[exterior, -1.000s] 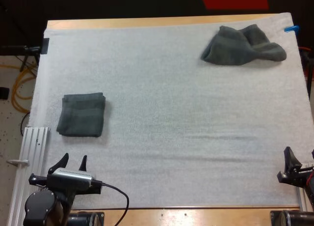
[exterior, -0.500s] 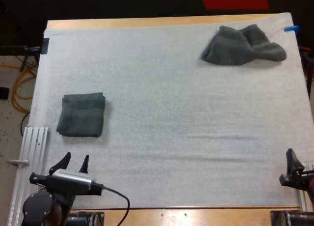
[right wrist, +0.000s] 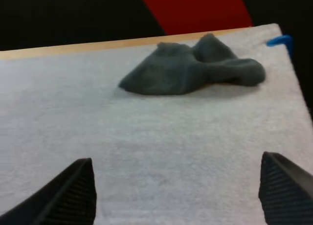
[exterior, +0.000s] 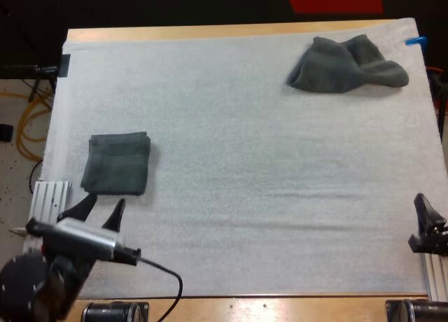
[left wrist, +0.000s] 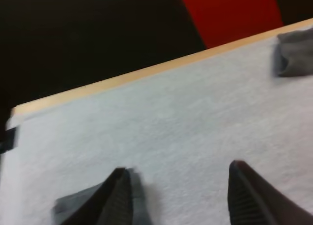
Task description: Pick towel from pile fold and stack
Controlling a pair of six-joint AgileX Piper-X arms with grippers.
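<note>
Towel heap (exterior: pixel 346 64) sits well ahead of right tool (right wrist: pixel 178 193), at far side of white mat (exterior: pixel 245 161), untouched. That tool: wide apart, empty. Same for left tool (exterior: pixel 103 204), apart and empty, with folded towel (exterior: pixel 116 163) just in front of it. Pick looks not yet started. Suggest: run right tool forward, come down on a raised ridge of the heap, pinch one edge, lift clear before flattening.

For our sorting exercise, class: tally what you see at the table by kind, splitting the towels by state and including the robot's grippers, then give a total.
Crumpled towel: 1
Folded towel: 1
Grippers: 2, the left gripper and the right gripper, both open
Total: 4
</note>
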